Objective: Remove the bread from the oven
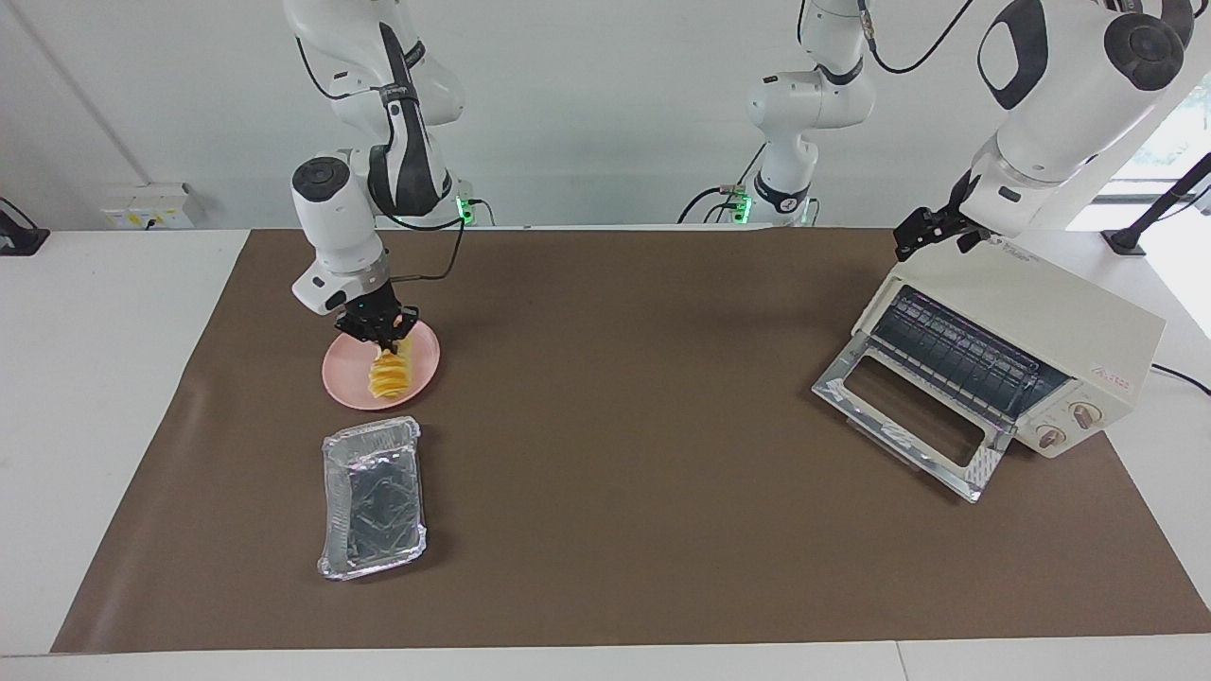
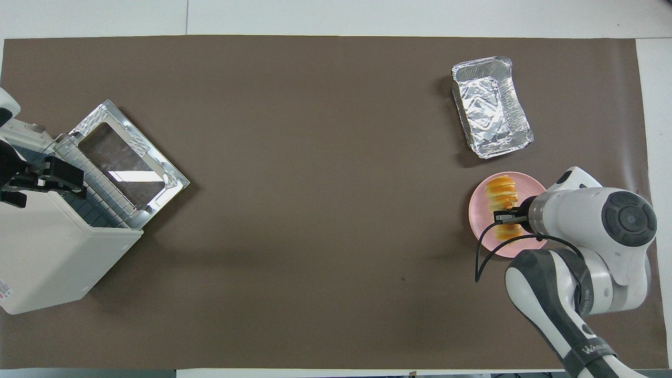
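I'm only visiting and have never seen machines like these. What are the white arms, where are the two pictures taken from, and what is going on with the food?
The white machines are two robot arms, each ending in a small two-finger gripper. One picture looks at them from across the table; the other looks steeply down from above their own end, so its sides are swapped.

On the brown mat, at the left arm's end, stands a cream oven with its glass door folded down and its rack bare. At the right arm's end are a pink plate and, farther from the robots, an empty foil tray.

The right gripper is down at the plate, its fingers around the middle of the bread, which rests on the plate. The left gripper waits over the oven's top, holding nothing.
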{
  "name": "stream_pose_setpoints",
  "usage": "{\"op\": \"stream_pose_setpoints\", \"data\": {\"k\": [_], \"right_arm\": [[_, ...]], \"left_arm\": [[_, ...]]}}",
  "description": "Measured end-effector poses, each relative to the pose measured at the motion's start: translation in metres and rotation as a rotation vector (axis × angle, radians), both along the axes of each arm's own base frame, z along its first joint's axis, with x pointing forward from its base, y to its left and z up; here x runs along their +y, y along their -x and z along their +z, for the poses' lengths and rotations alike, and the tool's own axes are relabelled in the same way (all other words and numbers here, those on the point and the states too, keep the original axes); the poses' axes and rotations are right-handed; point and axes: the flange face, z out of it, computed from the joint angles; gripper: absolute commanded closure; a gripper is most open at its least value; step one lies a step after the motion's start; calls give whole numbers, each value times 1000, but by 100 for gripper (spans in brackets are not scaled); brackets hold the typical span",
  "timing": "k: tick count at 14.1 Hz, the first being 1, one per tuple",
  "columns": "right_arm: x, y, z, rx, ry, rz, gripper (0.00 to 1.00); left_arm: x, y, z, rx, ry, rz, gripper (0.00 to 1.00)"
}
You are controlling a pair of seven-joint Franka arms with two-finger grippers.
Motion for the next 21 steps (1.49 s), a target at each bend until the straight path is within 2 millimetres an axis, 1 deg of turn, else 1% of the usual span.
{"op": "stream_pose_setpoints", "data": {"k": [1,7,9,10,12,14,16,19,21], "right_arm": [[0,0,0,0,0,0,1],[0,-1,3,-4,2,25,0],[-1,-7,14,6,6,55,0],[-2,-13,26,17,8,59,0],[-5,-30,63,31,12,65,0],[-9,-45,109,42,16,68,0],[-10,-54,157,55,19,80,0],[-12,-55,218,96,20,111,0],[-19,-49,249,142,18,127,0]], "left_arm": [[0,0,0,0,0,0,0],[0,0,0,0,0,0,0],[0,0,0,0,0,0,0],[0,0,0,0,0,0,0],[0,0,0,0,0,0,0],[0,0,0,0,0,0,0],[0,0,0,0,0,0,0],[0,0,0,0,0,0,0],[0,0,0,0,0,0,0]]}}
